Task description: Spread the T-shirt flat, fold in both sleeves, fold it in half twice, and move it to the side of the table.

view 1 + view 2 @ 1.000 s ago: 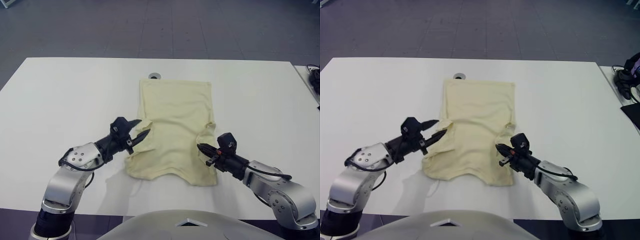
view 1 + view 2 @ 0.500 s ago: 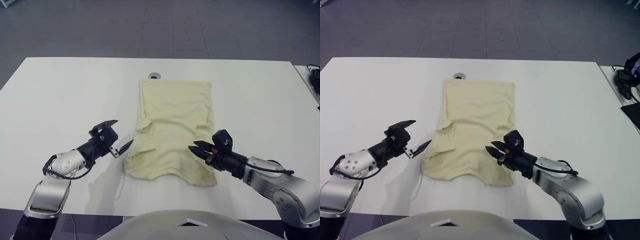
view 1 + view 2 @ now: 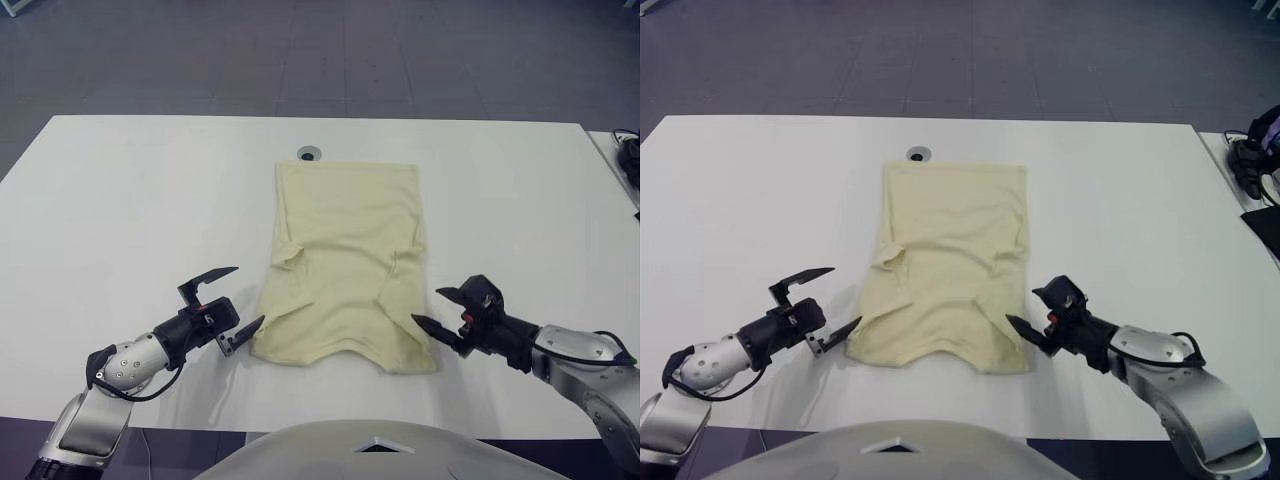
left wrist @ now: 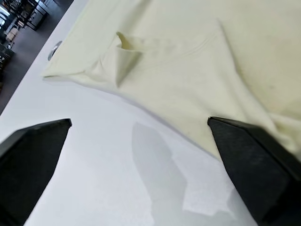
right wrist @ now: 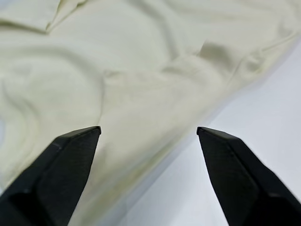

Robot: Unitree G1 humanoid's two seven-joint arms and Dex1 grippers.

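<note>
A pale yellow T-shirt (image 3: 345,260) lies in the middle of the white table (image 3: 120,190), both sleeves folded in over the body, its collar end toward me. My left gripper (image 3: 228,298) stands open just off the shirt's near left corner, not touching the cloth. My right gripper (image 3: 436,308) is open too, beside the near right corner. In the left wrist view the folded left sleeve (image 4: 115,59) shows between the fingers (image 4: 254,165). The right wrist view has the T-shirt (image 5: 141,70) lying past the open fingertips (image 5: 61,165).
A round grey grommet (image 3: 309,152) sits in the table just beyond the shirt's far edge. Dark cables and gear (image 3: 1250,150) lie off the table's right end. Bare table spreads wide to the shirt's left and right.
Both grippers have let go of the sleeves, opened and drawn back toward me to the shirt's near corners. The sleeves now lie folded on the body.
</note>
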